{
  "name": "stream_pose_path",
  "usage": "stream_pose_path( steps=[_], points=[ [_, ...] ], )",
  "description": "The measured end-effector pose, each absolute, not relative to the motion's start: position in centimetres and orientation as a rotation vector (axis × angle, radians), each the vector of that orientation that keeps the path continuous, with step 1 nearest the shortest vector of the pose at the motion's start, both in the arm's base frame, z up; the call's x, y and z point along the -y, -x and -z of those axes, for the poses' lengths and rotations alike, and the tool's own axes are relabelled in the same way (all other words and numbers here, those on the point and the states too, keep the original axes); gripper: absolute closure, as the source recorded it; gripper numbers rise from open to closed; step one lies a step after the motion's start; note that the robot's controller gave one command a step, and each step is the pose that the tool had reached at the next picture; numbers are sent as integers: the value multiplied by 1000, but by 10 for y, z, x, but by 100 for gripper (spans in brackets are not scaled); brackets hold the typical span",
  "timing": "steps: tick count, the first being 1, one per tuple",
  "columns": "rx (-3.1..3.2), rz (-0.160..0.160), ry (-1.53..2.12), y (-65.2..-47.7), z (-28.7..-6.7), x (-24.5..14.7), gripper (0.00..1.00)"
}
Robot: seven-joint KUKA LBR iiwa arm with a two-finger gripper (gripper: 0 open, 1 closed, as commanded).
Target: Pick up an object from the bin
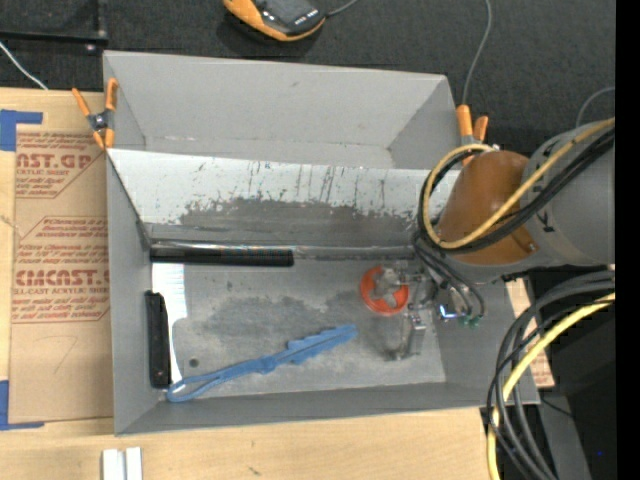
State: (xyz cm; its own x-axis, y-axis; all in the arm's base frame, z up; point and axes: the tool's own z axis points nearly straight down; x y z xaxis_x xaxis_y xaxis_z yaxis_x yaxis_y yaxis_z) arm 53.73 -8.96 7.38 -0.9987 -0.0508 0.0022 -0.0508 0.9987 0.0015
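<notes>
In bin (262,118), right — orange round thing (379,290) beside claw (405,340).

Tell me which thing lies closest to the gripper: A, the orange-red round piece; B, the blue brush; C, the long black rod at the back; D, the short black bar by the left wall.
A: the orange-red round piece sits right beside the gripper; the others lie farther left.

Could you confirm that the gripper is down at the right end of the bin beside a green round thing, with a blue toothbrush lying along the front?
Not quite: the camera view shows the round thing beside the gripper is orange-red, not green. The rest holds: right end of the bin, blue toothbrush along the front.
</notes>
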Motion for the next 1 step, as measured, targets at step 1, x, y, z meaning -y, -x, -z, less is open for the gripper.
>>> stream_pose_path(
  steps=[1],
  points=[
    [3126,0,333,-558,-71,49,0]
  ],
)
